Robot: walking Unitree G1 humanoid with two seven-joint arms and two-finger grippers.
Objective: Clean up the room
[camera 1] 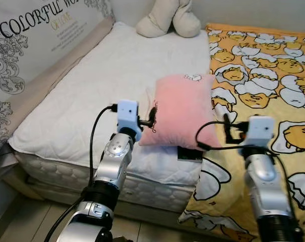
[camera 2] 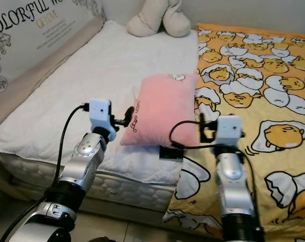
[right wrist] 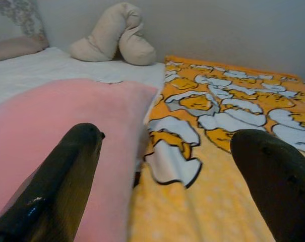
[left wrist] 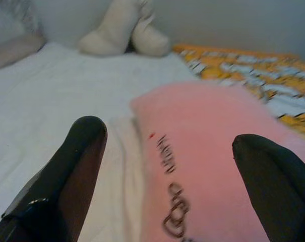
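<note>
Pillow (camera 1: 181, 108) on the bed (camera 1: 92, 85) mid-front, blanket (camera 1: 263, 75) spread to its right, stuffed toy (camera 1: 168, 19) behind, headboard (camera 1: 26, 40) far left

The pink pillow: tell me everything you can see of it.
The soft, plush-looking pink rectangular pillow lies flat on the white quilted mattress, its right edge against the yellow cartoon-print blanket. Dark lettering runs along its left edge and a small white patch sits at its far edge. A small dark object shows beneath its near edge. The left gripper and right gripper, fingers open, flank its near corners.
</note>
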